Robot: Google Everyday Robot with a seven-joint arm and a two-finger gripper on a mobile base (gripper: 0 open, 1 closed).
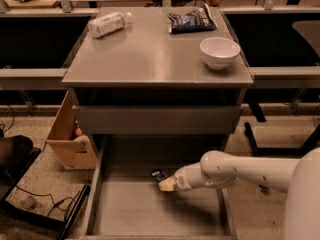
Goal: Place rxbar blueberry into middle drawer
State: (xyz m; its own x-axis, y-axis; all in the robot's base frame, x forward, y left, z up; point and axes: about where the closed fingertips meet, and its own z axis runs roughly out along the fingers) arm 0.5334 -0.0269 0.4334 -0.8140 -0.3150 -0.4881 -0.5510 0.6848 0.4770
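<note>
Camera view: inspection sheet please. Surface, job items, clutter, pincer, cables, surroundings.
Surface: grey cabinet top, holds only clutter.
Job's things: middle drawer pulled out; rxbar blueberry held over its rear part.
Clutter: bottle lying on its side, chip bag, white bowl upright, all on the top.
Pincer: pincer low over the drawer, shut on the bar.
Cables: dark cable on the floor, left.
Surroundings: cardboard box left of the cabinet; upper drawer front closed.
</note>
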